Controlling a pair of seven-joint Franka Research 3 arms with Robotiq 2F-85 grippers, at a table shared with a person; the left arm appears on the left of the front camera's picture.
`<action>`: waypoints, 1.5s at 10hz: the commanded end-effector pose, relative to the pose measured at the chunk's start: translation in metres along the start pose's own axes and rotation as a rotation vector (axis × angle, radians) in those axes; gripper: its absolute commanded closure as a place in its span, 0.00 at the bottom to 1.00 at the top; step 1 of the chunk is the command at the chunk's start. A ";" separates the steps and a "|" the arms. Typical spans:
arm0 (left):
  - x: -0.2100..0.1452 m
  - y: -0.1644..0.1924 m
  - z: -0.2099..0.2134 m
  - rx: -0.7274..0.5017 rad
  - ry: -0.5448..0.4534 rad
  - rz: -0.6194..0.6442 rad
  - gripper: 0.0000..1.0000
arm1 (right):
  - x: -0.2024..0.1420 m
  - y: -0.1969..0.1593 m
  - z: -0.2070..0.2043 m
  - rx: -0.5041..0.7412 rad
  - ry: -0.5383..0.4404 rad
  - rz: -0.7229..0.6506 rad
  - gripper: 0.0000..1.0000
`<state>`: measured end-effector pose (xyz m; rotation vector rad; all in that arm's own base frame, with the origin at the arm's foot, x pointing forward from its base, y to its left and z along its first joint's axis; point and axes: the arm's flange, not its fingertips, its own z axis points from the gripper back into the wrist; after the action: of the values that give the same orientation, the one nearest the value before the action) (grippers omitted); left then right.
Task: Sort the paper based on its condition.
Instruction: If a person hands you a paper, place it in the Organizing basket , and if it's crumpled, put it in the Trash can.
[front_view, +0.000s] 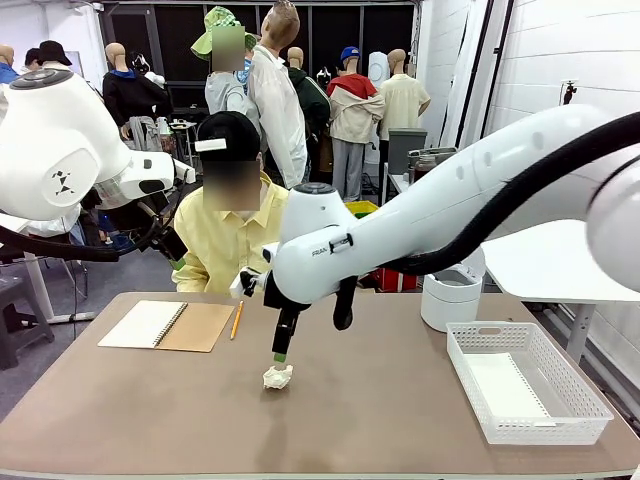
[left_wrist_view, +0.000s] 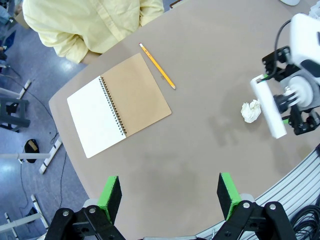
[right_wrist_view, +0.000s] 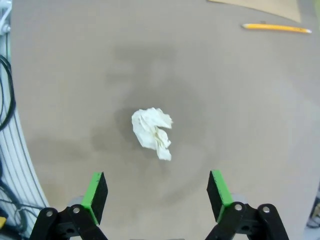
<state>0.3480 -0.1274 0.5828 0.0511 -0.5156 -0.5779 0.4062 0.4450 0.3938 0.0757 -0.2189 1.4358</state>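
The wad (front_view: 278, 377) of crumpled paper lies alone on the bare brown table (front_view: 360, 420), a little left of the middle. The right end effector (front_view: 281, 352) hangs just above it, fingers pointing down, apart from the paper; in the right wrist view its green pads (right_wrist_view: 95, 196) stand spread wide with the wad (right_wrist_view: 152, 132) lying on the table beyond and between them, touching neither.

At the far left of the table an open notebook (front_view: 166, 325) lies flat, its white page to the left and its brown cover to the right. A yellow pencil (front_view: 236, 320) lies just beside the cover's right edge. Behind them a person in a yellow shirt (front_view: 222, 242) sits at the far side.

The left end effector (left_wrist_view: 170, 195) is held high over the table, pads spread and holding nothing; from there the notebook (left_wrist_view: 117, 105), pencil (left_wrist_view: 157, 73) and wad (left_wrist_view: 251, 111) all show below, the wad well apart from the notebook.

At the right a white mesh basket (front_view: 590, 405) rests near the table's edge, with a flat white sheet (front_view: 503, 385) lying smooth on its bottom. A white round bin (front_view: 452, 292) stands behind the basket; what it holds cannot be told.
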 end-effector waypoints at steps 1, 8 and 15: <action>0.000 0.001 0.000 -0.001 -0.006 -0.002 0.00 | 0.011 -0.009 -0.010 0.037 0.046 0.046 0.00; 0.000 0.001 0.000 -0.001 -0.006 -0.002 0.00 | 0.013 -0.008 -0.027 0.065 0.046 0.041 0.00; 0.000 0.001 0.000 -0.001 -0.006 -0.002 0.00 | 0.023 -0.019 -0.060 0.111 0.091 0.089 0.00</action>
<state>0.3481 -0.1273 0.5827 0.0510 -0.5155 -0.5777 0.4292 0.4719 0.3402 0.1086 -0.0851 1.5122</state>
